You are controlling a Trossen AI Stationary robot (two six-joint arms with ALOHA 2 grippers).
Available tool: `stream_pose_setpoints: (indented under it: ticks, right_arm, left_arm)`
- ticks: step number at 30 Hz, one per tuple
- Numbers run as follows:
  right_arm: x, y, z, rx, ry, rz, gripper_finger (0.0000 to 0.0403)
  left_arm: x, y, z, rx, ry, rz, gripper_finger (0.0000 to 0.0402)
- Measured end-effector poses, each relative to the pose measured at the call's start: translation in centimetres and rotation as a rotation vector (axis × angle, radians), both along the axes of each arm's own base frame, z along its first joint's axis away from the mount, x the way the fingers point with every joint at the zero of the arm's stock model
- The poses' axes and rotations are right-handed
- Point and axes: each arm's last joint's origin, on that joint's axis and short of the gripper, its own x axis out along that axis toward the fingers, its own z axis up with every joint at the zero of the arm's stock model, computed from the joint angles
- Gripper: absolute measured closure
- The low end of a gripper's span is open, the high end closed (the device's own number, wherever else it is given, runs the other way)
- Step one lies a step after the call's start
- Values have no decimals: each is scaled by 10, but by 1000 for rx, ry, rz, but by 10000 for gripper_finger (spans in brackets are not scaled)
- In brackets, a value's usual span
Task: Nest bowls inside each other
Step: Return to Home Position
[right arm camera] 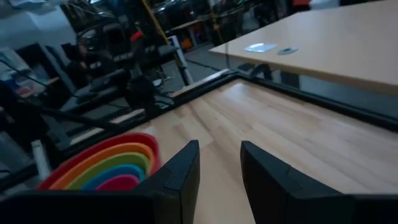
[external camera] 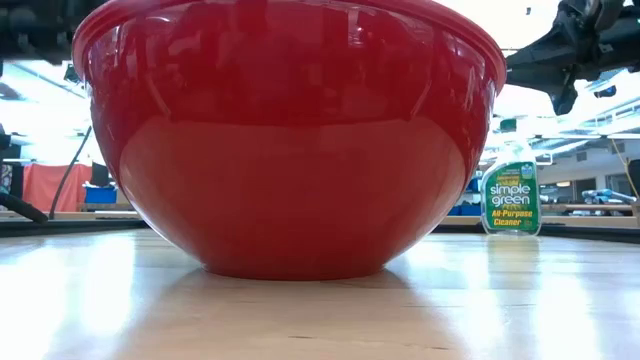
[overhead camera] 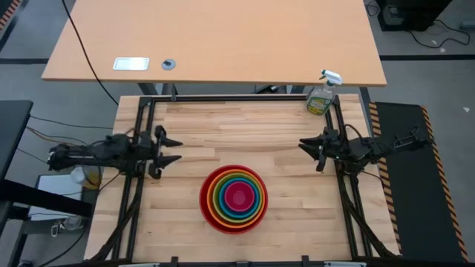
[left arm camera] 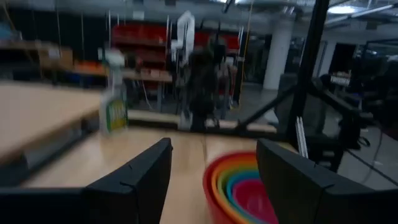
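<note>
Bowls [overhead camera: 234, 199] nested; likely light, stiff, slick plastic, so I'd pinch the red rim [overhead camera: 202, 199]. Left gripper [overhead camera: 178, 149] wide, right gripper [overhead camera: 306, 150] narrow, both empty

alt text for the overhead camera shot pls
Seen from above, a nest of coloured bowls, red outermost and pink in the centre, sits on a wooden table. The left gripper and right gripper wait open on either side, holding nothing; a green spray bottle stands at the far right corner.
</note>
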Motion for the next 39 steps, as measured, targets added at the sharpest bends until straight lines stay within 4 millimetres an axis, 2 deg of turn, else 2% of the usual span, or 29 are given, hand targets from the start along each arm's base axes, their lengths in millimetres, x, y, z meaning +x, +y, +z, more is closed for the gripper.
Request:
stream_pose_setpoints:
  ticks: [4,8,12,19,28,34,39]
  right_arm:
    - [-10,-4,-8,-25,12,-59,279]
    - [-18,-7,-17,-23,-14,-82,279]
    - [-26,-9,-21,-14,-38,-81,279]
    - [-24,-9,-27,-16,-12,-84,279]
    - [-17,-7,-53,14,14,-103,279]
    - [-16,-7,-52,-10,6,-123,279]
    - [-18,-10,-52,-30,4,-229,279]
  left_arm:
    - [7,-1,-27,-71,43,-30,164]
    - [9,-2,-40,-97,28,-51,164]
    - [9,-4,-44,-50,3,-109,164]
    - [10,-8,-51,-35,-1,-156,164]
    - [11,-8,-57,-34,63,-148,164]
    - [11,-8,-63,-37,121,-147,164]
    - [11,-8,-64,-37,134,-147,164]
